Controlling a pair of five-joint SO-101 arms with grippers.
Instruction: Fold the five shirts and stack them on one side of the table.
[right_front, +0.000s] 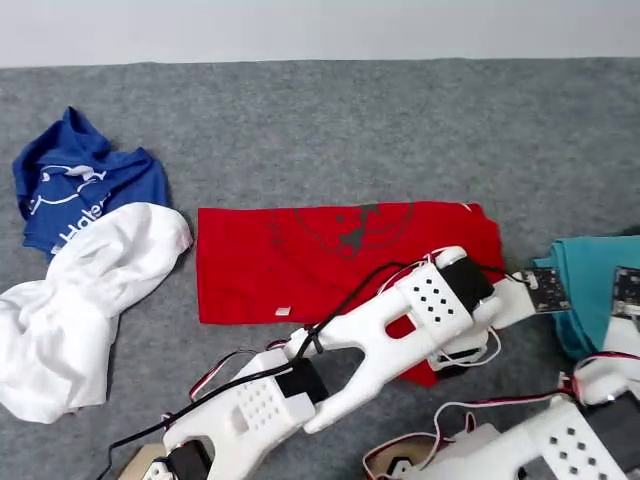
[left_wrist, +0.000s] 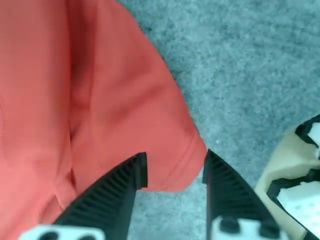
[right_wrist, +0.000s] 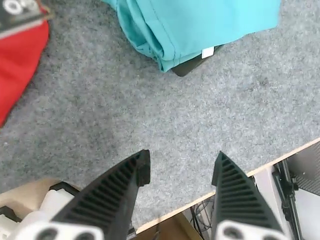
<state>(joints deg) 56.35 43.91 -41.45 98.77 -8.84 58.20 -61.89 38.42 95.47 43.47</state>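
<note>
- left arm (right_front: 380, 330): stretched far forward, low, wrist bent downward
- left gripper (left_wrist: 175, 170): pointing down, jaws parted, ribbed fingers (left_wrist: 120, 185) spread moderately
- right arm (right_front: 540, 445): folded back, close beside left arm
- right gripper (right_wrist: 182, 167): angled down, jaws parted, wider than left gripper

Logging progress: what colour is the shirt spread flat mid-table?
It is a red shirt, clearest in the high view.

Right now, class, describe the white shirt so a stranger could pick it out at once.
Take the grey table cover and go to its left end in the high view, past the flat red shirt. There, touching the crumpled blue shirt, lies the white shirt: the only white one, the bigger heap.
</note>
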